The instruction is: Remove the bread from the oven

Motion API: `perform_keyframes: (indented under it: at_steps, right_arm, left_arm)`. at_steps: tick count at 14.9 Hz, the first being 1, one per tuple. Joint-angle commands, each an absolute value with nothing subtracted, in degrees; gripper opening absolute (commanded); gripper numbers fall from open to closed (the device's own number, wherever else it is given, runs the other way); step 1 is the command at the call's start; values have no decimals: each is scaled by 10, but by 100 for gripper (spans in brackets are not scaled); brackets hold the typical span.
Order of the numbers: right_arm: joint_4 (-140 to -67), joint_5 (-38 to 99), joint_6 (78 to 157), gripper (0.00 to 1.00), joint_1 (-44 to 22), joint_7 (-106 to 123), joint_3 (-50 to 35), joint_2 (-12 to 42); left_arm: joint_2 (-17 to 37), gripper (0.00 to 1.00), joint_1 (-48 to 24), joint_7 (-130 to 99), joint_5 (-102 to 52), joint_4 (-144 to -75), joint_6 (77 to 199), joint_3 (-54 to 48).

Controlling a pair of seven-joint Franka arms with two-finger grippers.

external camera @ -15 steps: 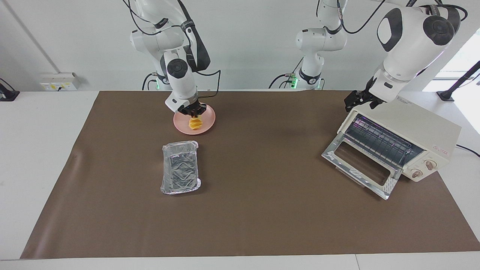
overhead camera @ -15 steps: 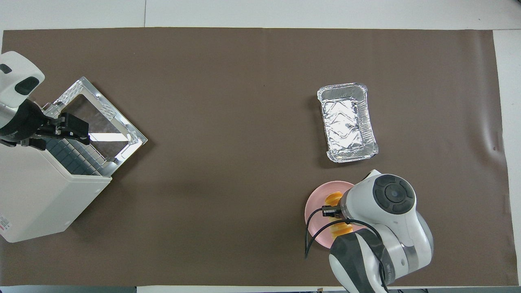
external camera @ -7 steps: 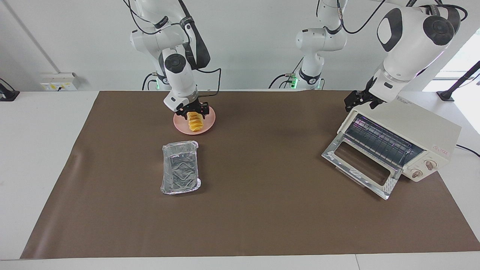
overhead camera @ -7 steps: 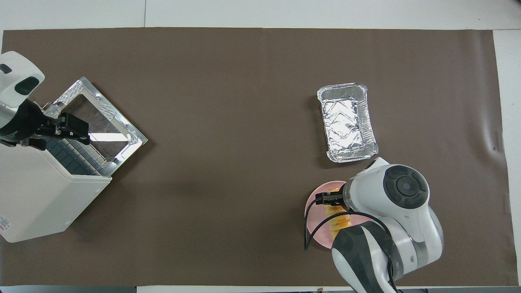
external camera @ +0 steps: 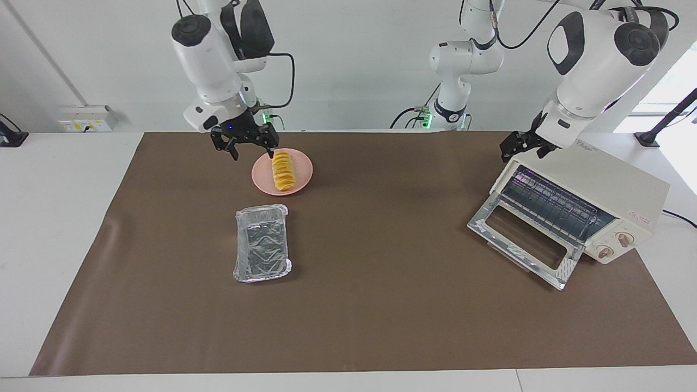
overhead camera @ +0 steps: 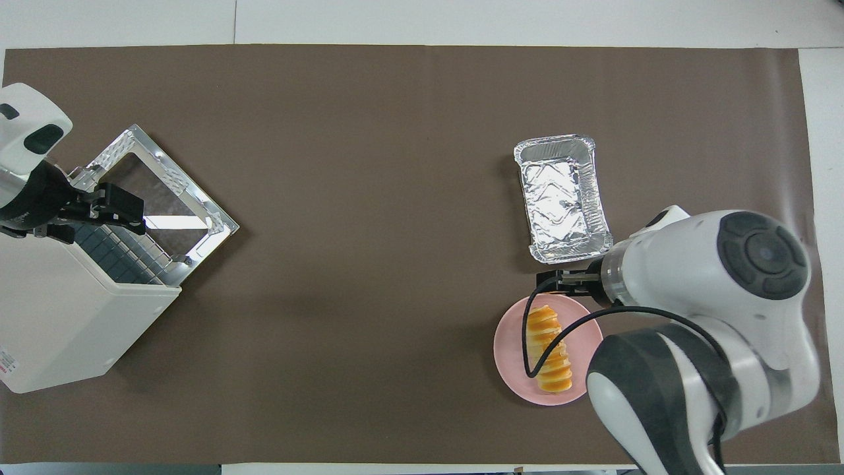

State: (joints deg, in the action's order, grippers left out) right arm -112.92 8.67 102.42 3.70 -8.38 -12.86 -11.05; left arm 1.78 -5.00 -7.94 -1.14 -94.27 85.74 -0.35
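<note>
I see the bread [external camera: 282, 170] lying flat on the pink plate [external camera: 301, 178], which sits on the surface toward the right arm's end, nearer to the robots than the foil tray [external camera: 261, 250]. My right end effector [external camera: 246, 146] hangs above the plate's edge with its fingers spread and holding nothing. At the left arm's end the oven [external camera: 599, 201] stands with its door [external camera: 523, 240] dropped open, and my left end effector [external camera: 517, 146] waits over the oven's top corner, open and empty.
</note>
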Motion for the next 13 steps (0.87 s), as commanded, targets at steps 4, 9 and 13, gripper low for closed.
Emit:
perform_keyframes:
  at_steps: [4,9,13]
  right_arm:
    - [-1008,-26,976,100,76,2,-134,-57]
    - [-929,-25,901,100,93,4,-134,-16]
    - [-942,-21,901,100,127,2,-134,-22]
  left_arm:
    - [1,100,-48,-78,-2,-962,868,-4]
    - [1,100,-48,-78,-1,-962,868,-4]
    - [1,100,-48,-78,-1,-962,868,-4]
